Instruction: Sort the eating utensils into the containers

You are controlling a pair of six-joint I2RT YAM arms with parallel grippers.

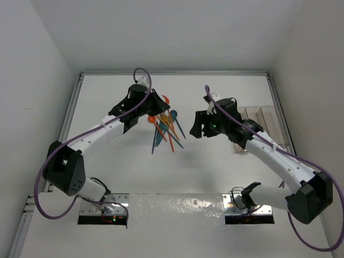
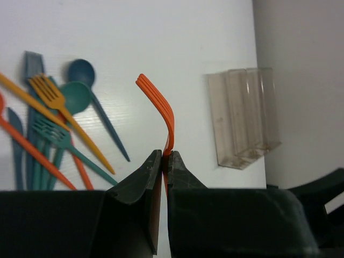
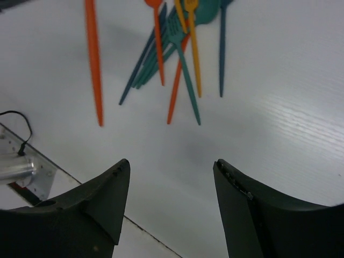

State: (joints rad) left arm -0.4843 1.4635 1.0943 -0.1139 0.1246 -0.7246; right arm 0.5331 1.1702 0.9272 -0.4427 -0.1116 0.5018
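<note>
My left gripper (image 2: pixel 165 156) is shut on an orange fork (image 2: pixel 161 105), whose tines stick out past the fingertips above the table. In the top view this gripper (image 1: pixel 157 106) hangs over the far end of the utensil pile (image 1: pixel 167 130). The pile holds several teal, blue, orange and yellow-orange utensils, which also show in the left wrist view (image 2: pixel 51 123) and the right wrist view (image 3: pixel 180 54). The three joined clear containers (image 1: pixel 257 123) stand at the right and look empty (image 2: pixel 244 121). My right gripper (image 3: pixel 172 166) is open and empty, between the pile and the containers (image 1: pixel 198 126).
White walls enclose the table on three sides. Metal base plates (image 1: pixel 102 208) and cables (image 3: pixel 16 129) sit at the near edge.
</note>
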